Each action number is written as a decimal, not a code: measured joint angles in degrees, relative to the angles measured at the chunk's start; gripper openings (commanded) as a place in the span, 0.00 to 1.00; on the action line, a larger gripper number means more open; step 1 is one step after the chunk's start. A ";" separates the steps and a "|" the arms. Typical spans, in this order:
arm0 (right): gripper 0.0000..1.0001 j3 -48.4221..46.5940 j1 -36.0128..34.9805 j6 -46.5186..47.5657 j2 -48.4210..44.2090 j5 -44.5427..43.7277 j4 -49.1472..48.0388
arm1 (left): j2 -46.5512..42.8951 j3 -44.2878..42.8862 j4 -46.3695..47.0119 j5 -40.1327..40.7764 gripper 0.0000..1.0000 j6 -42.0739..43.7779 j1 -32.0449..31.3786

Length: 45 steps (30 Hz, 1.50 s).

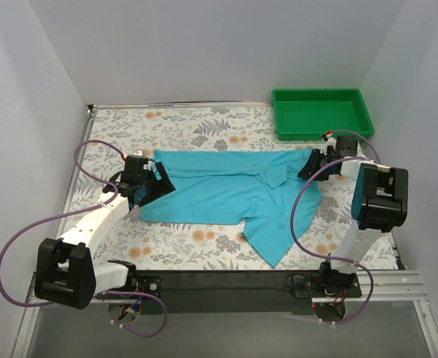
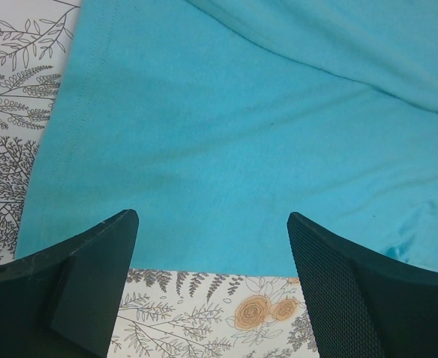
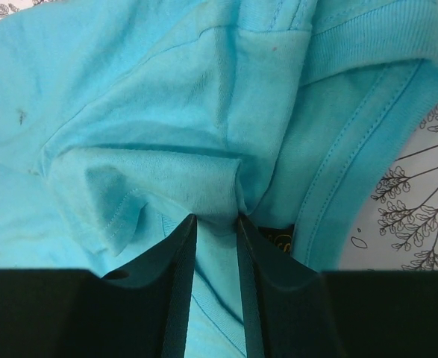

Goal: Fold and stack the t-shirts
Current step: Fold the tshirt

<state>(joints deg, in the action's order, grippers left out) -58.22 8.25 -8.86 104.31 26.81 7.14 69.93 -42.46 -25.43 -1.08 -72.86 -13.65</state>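
Table: flat surface under a floral-print cloth; both arms reach onto it from the near edge.
Shirt: turquoise-blue short-sleeved cloth shirt, lying across the middle of the table, mostly spread. Its right-hand part is rumpled and one flap trails toward the near edge. Only the far side is folded over so far.
Tray: green rectangular plastic tray at the far right corner, apart from the shirt.
Left gripper: fingers spread wide with nothing between them, poised over the shirt's left edge where cloth meets table.
Right gripper: fingers drawn close together on a gathered pinch of cloth near the ribbed collar at the shirt's right end.
Step in hand (judgement): straightening the folded-over part with the right gripper while the left waits.
How to do it well: keep the left fingers clear of the cloth. Draw the folded-over part straight, evenly and low to the table. The right pinch looks small, so pull gently or it may slip.
Risk: the trailing flap may drag and crease.
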 measured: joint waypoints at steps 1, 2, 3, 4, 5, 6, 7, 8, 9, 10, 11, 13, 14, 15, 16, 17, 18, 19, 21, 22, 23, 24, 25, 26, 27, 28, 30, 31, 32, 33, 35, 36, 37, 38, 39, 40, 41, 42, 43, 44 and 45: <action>0.29 0.02 0.00 0.02 0.00 0.07 -0.04 | 0.00 0.00 0.00 0.00 0.75 0.00 0.00; 0.29 0.07 0.00 0.04 0.00 0.11 -0.11 | 0.00 0.00 0.00 0.00 0.75 0.00 0.00; 0.26 0.22 0.00 0.04 0.00 0.15 -0.28 | 0.00 0.02 0.00 0.00 0.75 0.00 0.00; 0.22 0.37 0.00 0.09 0.00 0.17 -0.55 | 0.00 0.02 0.02 0.00 0.75 0.00 0.00; 0.17 0.52 0.00 0.09 0.00 0.17 -0.74 | 0.00 0.04 0.00 0.00 0.75 0.00 0.00; 0.11 0.72 0.00 0.15 0.00 0.17 -0.87 | 0.00 0.09 0.04 0.00 0.75 0.00 0.00; 0.08 0.87 0.00 0.22 0.00 0.15 -0.87 | 0.00 0.13 0.02 0.00 0.75 0.00 0.02; 0.05 0.96 0.00 0.15 0.00 0.11 -0.83 | 0.00 0.20 0.04 0.00 0.75 0.00 0.02; 0.01 0.98 0.00 0.09 0.00 -0.07 -0.70 | 0.00 0.31 0.09 0.00 0.75 0.00 0.00; 0.01 0.98 0.00 0.07 -0.04 -0.28 -0.50 | 0.00 0.44 0.11 0.13 0.75 0.00 0.00; 0.01 0.94 0.00 -0.13 -0.11 -0.52 -0.07 | 0.00 0.55 0.07 0.33 0.75 0.00 0.00; 0.01 0.48 -0.02 -0.22 -0.42 -1.38 1.81 | 0.00 0.66 0.04 0.59 0.75 0.00 0.00; 0.01 0.13 -0.02 -0.26 -0.66 -1.86 3.13 | 0.00 0.70 0.09 0.68 0.75 0.00 0.02; 0.01 -0.33 0.00 -0.28 -0.92 -2.47 4.52 | 0.00 0.72 0.15 0.70 0.75 0.02 0.02; 0.01 -0.85 0.00 -0.33 -1.31 -3.02 5.95 | 0.00 0.72 0.15 0.70 0.75 0.02 0.02; 0.01 -1.27 0.00 -0.37 -1.70 -3.41 7.13 | 0.02 0.72 0.17 0.70 0.75 0.04 0.00; 0.01 -1.81 0.00 -0.42 -2.32 -3.91 8.55 | 0.02 0.72 0.17 0.70 0.75 0.07 0.00; 0.01 -2.62 0.00 -0.48 -2.80 -4.31 10.25 | 0.02 0.72 0.17 0.70 0.75 0.09 0.02; 0.01 -4.63 -0.02 -0.70 -3.50 -4.59 13.51 | 0.02 0.72 0.17 0.72 0.75 0.26 0.00; 0.01 -5.84 0.00 -0.90 -3.58 -4.59 15.19 | 0.02 0.72 0.17 0.72 0.75 0.42 0.00; 0.01 -6.93 0.00 -1.05 -3.58 -4.59 16.59 | 0.02 0.72 0.15 0.72 0.75 0.50 0.02; 0.01 -7.82 0.00 -1.16 -3.58 -4.57 17.81 | 0.02 0.72 0.15 0.70 0.75 0.61 0.02; 0.01 -8.61 0.00 -1.44 -3.58 -4.55 19.23 | 0.02 0.72 0.15 0.70 0.75 0.70 0.02; 0.01 -9.14 -0.02 -1.57 -3.58 -4.55 20.50 | 0.02 0.72 0.13 0.70 0.75 0.81 0.02; 0.01 -9.44 -0.02 -1.75 -3.61 -4.55 21.59 | 0.02 0.72 0.11 0.70 0.75 0.92 0.00; 0.02 -9.51 0.00 -2.03 -3.61 -4.57 22.56 | 0.04 0.72 0.07 0.70 0.75 1.05 0.02; 0.02 -9.51 0.00 -2.75 -3.61 -4.59 24.33 | 0.04 0.72 -0.04 0.70 0.75 1.16 0.02; 0.02 -9.51 0.00 -3.06 -3.61 -4.57 25.14 | 0.04 0.72 -0.09 0.70 0.75 1.31 0.00; 0.02 -9.51 0.00 -3.34 -3.61 -4.48 25.94 | 0.04 0.72 -0.09 0.70 0.75 1.33 0.00; 0.01 -9.51 0.00 -3.63 -3.61 -4.15 26.49 | 0.04 0.72 -0.15 0.70 0.75 1.42 0.02; 0.02 -9.51 0.00 -4.22 -3.61 -3.39 27.34 | 0.09 0.72 -0.31 0.66 0.75 1.53 0.02; 0.02 -9.51 0.00 -4.44 -3.61 -2.91 27.56 | 0.13 0.72 -0.37 0.48 0.75 1.53 0.02; 0.01 -9.51 0.00 -4.57 -3.61 -2.40 27.74 | 0.13 0.72 -0.42 0.37 0.75 1.53 0.02; 0.01 -9.51 -0.02 -4.74 -3.61 -2.01 27.91 | 0.13 0.72 -0.48 0.24 0.75 1.53 0.00; 0.02 -9.51 -0.02 -4.83 -3.61 -1.66 28.06 | 0.15 0.72 -0.52 0.17 0.75 1.53 0.00; 0.02 -9.51 -0.02 -4.94 -3.61 -1.33 28.17 | 0.15 0.72 -0.52 0.11 0.75 1.53 0.02; 0.02 -9.49 -0.02 -5.05 -3.61 -1.09 28.39 | 0.15 0.72 -0.52 0.02 0.75 1.53 0.00; 0.02 -9.40 0.00 -5.18 -3.63 -0.85 28.55 | 0.17 0.72 -0.55 -0.04 0.75 1.53 0.02; 0.01 -9.11 -0.02 -5.38 -3.69 -0.59 28.52 | 0.20 0.72 -0.55 -0.13 0.75 1.51 0.00; 0.02 -8.61 -0.02 -5.46 -3.78 -0.35 28.48 | 0.31 0.72 -0.52 -0.24 0.75 1.51 0.00; 0.02 -7.56 -0.02 -5.60 -3.89 -0.04 28.46 | 0.48 0.72 -0.55 -0.26 0.75 1.51 0.00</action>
<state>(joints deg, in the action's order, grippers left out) -65.78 8.23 -14.46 100.42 26.76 35.59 70.41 -41.74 -25.98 -1.34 -71.35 -13.65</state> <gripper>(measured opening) 0.021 0.753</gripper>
